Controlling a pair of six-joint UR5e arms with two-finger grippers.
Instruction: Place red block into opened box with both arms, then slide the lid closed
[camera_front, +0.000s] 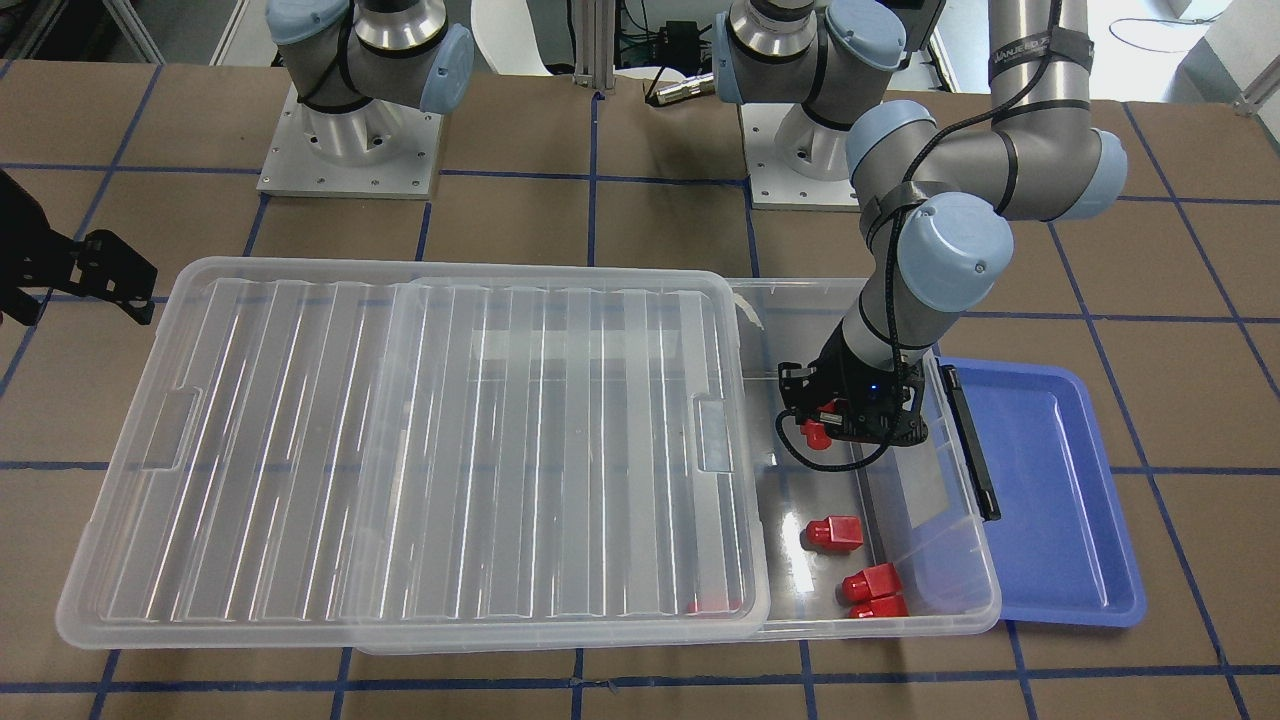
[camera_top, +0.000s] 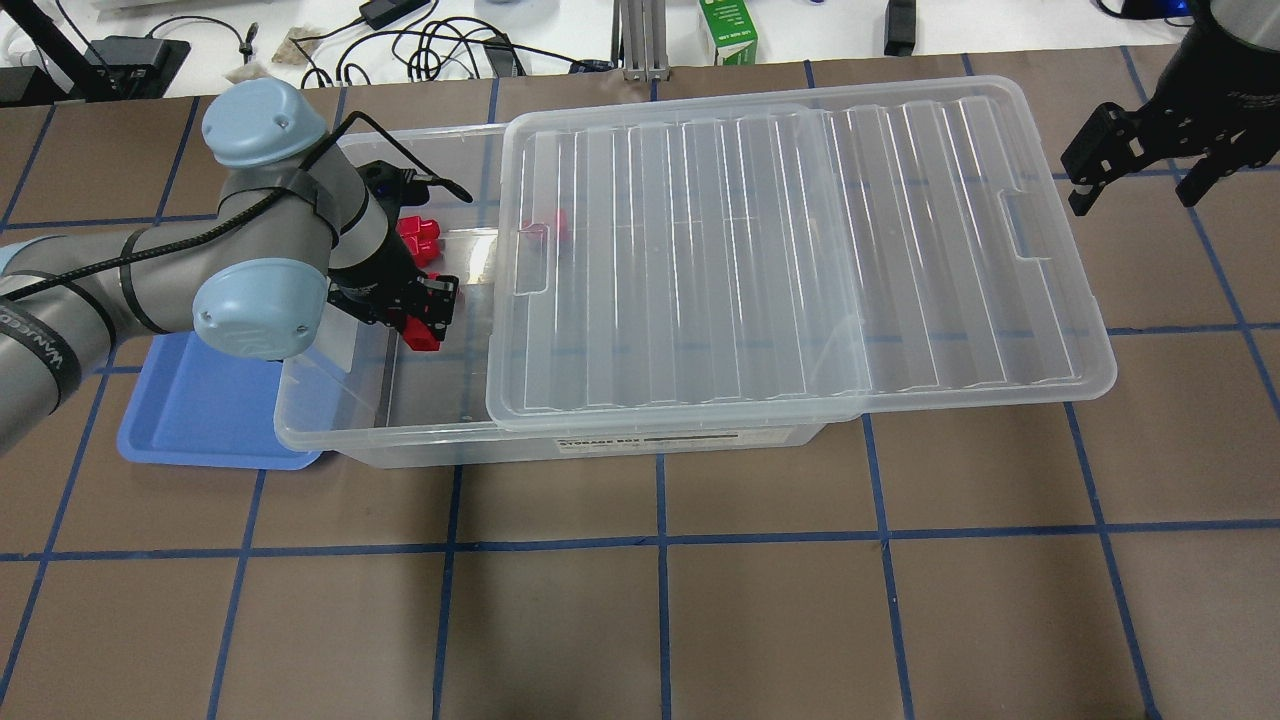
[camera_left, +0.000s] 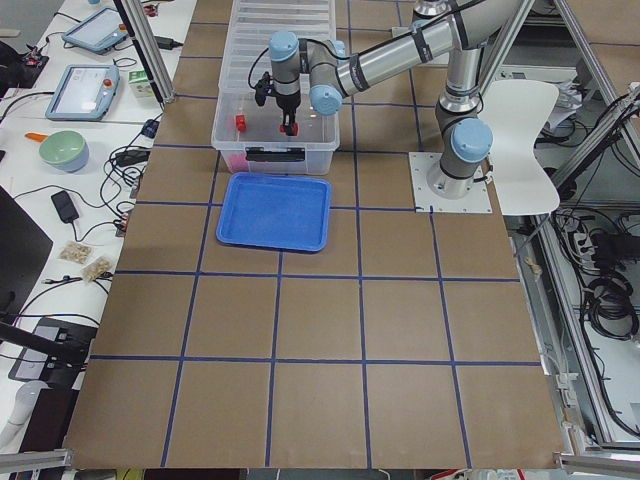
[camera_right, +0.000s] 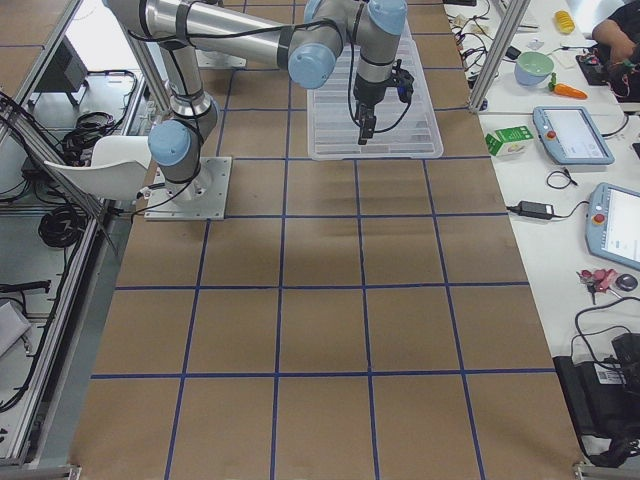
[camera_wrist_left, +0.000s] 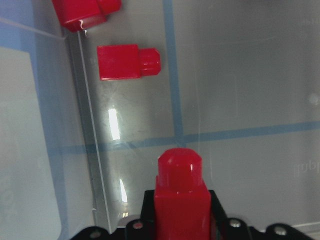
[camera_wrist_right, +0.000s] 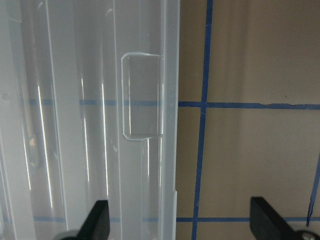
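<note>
A red block (camera_wrist_left: 181, 200) is clamped in my left gripper (camera_top: 425, 318), which is shut on it, stub pointing forward. The gripper hangs inside the uncovered end of the clear box (camera_top: 380, 445), a little above its floor. Several other red blocks (camera_front: 832, 533) lie on the box floor, one of them under the lid's edge (camera_top: 555, 222). The ribbed clear lid (camera_top: 800, 260) sits offset on the box, covering most of it and overhanging the far end. My right gripper (camera_wrist_right: 185, 222) is open just outside the lid's notched short end (camera_wrist_right: 142, 100), with nothing in it.
A blue tray (camera_front: 1050, 480) lies on the table against the box's short end with the black bar (camera_front: 970, 440). Both arm bases (camera_front: 350, 150) stand behind the box. Cables and a green carton (camera_top: 728, 30) lie beyond the table's far edge.
</note>
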